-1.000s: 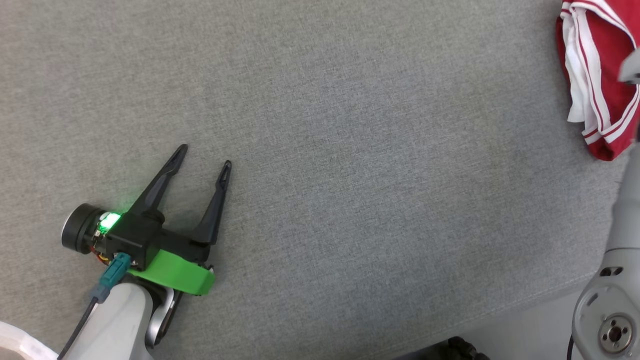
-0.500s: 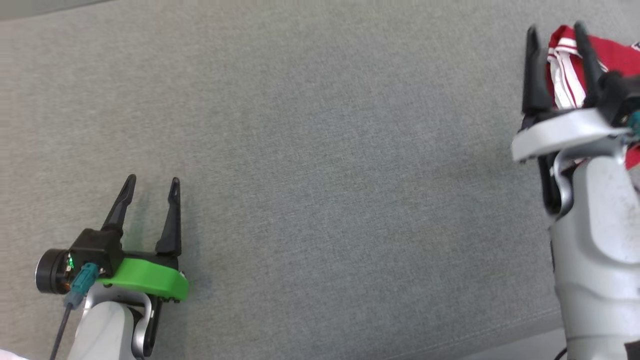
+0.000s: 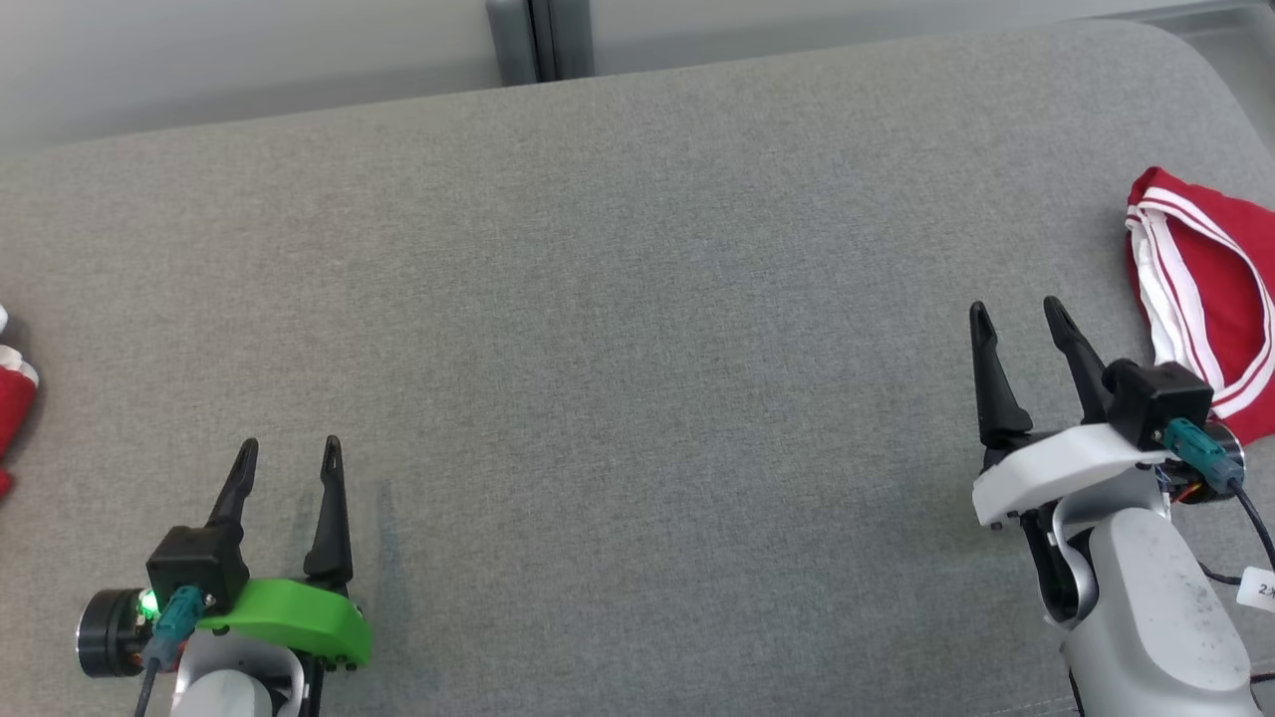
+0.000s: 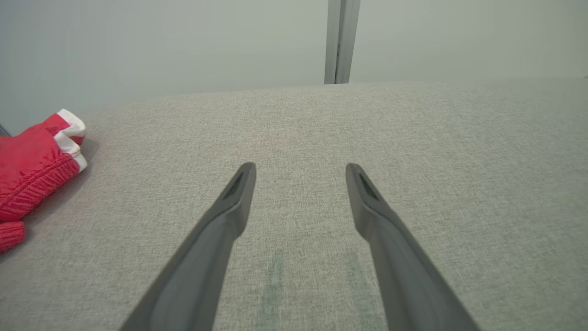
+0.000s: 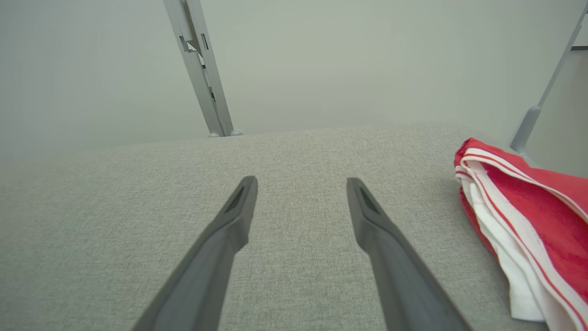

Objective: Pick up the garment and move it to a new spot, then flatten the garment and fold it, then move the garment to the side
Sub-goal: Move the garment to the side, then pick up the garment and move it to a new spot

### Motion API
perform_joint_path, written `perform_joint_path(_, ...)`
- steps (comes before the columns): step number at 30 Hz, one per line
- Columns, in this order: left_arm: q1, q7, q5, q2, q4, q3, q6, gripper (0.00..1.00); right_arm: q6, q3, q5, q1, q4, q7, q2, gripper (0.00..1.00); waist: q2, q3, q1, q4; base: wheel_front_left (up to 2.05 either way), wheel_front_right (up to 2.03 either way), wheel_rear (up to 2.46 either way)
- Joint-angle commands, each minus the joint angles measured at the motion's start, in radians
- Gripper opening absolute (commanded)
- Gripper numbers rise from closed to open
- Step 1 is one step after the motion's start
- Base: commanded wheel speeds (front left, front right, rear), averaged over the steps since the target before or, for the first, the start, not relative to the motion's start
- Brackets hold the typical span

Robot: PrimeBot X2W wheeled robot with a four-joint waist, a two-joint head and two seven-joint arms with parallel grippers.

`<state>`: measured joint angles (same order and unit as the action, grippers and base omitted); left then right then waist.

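Observation:
A red garment with white stripes lies bunched at the right edge of the grey fabric table; the right wrist view has it on the right. My right gripper hovers just left of it, open and empty, not touching it. At the table's left edge lies another red piece of cloth with a white cuff, also on the left in the left wrist view. My left gripper sits near the front left, open with nothing between its fingers.
A grey metal post stands behind the table's back edge against a pale wall; it shows again as post and post. A second slanted post stands behind the striped garment.
The head camera has tilted up, so the whole picture has shifted. My right gripper, over the striped garment half a second ago, now stands left of it. Both grippers stayed open.

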<state>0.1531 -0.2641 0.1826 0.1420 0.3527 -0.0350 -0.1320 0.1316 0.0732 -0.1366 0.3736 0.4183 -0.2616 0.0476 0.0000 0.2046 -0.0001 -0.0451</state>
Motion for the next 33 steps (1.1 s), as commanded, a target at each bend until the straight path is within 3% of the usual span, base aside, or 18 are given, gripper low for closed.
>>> perform_joint_path(1, -0.025, 0.000, 0.002, -0.005, 0.004, -0.004, 0.003, 1.00, -0.002, 0.006, -0.015, -0.027, 0.003, -0.004, 0.006, 1.00, 0.0000, -0.058, 0.0001, 0.041, 0.00, 0.00, 0.00)
perform_joint_path(12, -0.130, 0.000, 0.002, -0.049, -0.002, 0.042, 0.003, 1.00, -0.002, -0.016, 0.002, -0.141, 0.034, -0.004, 0.005, 1.00, 0.0000, -0.150, 0.0001, 0.061, 0.00, 0.00, 0.00)
perform_joint_path(23, -0.144, 0.000, 0.000, -0.071, -0.030, 0.066, 0.003, 1.00, -0.002, -0.021, -0.009, -0.164, 0.030, -0.004, 0.005, 1.00, 0.0000, -0.147, 0.0001, 0.101, 0.00, 0.00, 0.00)
perform_joint_path(27, -0.112, 0.000, 0.011, -0.073, -0.018, 0.068, 0.003, 1.00, -0.002, -0.046, 0.000, -0.143, 0.036, -0.004, 0.005, 1.00, 0.0000, -0.122, 0.0001, 0.159, 0.00, 0.00, 0.00)
perform_joint_path(33, -0.089, 0.000, 0.034, -0.076, 0.020, 0.099, 0.003, 1.00, -0.002, -0.097, 0.005, -0.110, 0.044, -0.004, 0.005, 1.00, 0.0000, -0.085, 0.0001, 0.302, 0.00, 0.00, 0.00)
